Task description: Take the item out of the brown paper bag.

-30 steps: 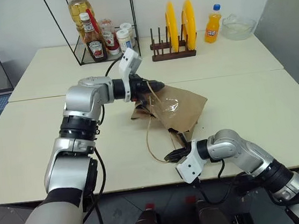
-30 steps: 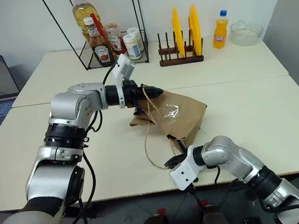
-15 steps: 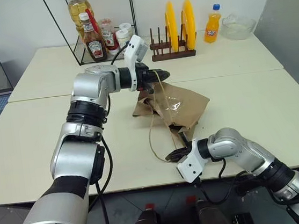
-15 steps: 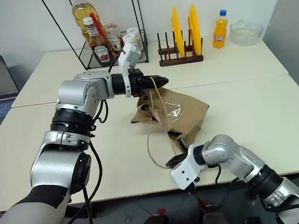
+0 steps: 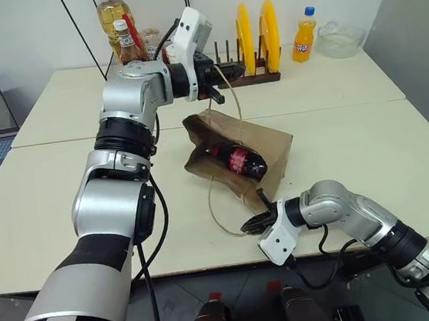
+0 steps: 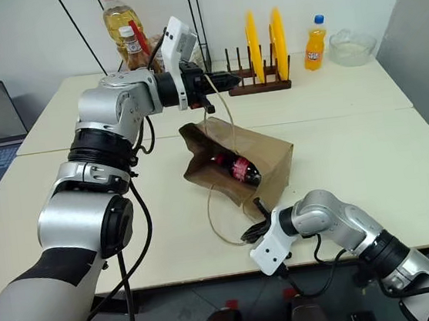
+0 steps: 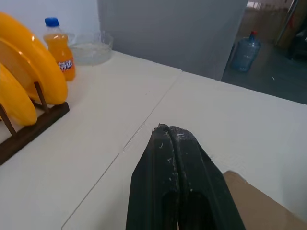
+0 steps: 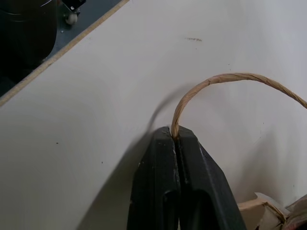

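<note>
Head views: you see the left gripper (image 5: 226, 90) raised above the table (image 5: 351, 137), fingers together on a twine handle (image 5: 232, 96). The paper bag (image 5: 266, 140) gapes mid-table, the cola bottle (image 5: 238, 160) lying inside. Right wrist view: the right gripper (image 8: 175, 136), near the table's front edge, pinches the other handle (image 8: 225, 78).

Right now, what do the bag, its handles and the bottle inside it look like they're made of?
The bag looks like matte brown kraft paper; it creases and holds sharp folds. The handles look like twisted beige paper twine, with spiral strands showing. The bottle seems to be clear glossy plastic: dark liquid shows through, with highlights on its side.
</note>
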Controlling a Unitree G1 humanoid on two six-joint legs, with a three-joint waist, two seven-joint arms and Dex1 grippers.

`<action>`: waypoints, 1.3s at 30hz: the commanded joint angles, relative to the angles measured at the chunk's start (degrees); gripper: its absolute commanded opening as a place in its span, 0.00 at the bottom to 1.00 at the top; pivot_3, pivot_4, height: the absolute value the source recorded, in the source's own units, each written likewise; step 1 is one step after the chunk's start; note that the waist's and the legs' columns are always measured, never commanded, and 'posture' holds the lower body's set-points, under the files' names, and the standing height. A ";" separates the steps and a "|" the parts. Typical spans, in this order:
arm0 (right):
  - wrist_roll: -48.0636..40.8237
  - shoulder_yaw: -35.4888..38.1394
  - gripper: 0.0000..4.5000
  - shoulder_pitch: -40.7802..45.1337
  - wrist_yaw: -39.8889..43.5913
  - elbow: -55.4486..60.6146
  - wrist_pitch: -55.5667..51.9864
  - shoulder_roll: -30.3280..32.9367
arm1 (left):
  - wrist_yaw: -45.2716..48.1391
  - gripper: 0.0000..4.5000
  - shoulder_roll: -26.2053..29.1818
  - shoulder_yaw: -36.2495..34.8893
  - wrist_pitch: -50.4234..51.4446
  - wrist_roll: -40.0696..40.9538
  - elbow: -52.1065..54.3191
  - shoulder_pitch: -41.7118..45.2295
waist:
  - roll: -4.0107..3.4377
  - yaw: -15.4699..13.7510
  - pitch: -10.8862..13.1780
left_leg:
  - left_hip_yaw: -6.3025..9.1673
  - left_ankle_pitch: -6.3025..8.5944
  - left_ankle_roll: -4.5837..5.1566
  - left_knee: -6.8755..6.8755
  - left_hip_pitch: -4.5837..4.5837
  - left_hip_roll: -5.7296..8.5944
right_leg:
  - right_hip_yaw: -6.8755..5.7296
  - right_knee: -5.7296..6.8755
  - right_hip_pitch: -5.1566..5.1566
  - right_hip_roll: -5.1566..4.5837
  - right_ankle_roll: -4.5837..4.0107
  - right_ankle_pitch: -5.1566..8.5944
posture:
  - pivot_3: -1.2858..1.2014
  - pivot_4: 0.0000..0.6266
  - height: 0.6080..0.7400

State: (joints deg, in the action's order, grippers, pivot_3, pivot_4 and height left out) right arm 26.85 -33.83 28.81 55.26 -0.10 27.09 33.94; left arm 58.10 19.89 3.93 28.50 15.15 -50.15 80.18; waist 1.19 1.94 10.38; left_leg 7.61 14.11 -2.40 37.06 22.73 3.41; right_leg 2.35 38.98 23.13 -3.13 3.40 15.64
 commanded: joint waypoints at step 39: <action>-65.01 24.67 0.08 2.83 -18.77 19.45 -78.05 -35.70 | 2.89 0.00 0.64 -2.02 0.28 -1.78 3.22 0.70 | 0.09 0.68 0.08 | 0.10 0.01 0.03 -0.04 0.21 0.00 | -0.01 0.09 0.28 -0.01 -0.02 -0.02 | 0.52 0.24 1.00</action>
State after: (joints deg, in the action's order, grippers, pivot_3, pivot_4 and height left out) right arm -36.54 -9.29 30.40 36.86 18.58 -52.04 -0.80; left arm 60.79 19.60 2.94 28.69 13.39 -49.70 79.43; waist 1.27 2.62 10.46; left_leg 7.71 14.12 -2.37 37.01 22.94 3.41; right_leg 2.35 39.08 23.43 -3.13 3.37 15.62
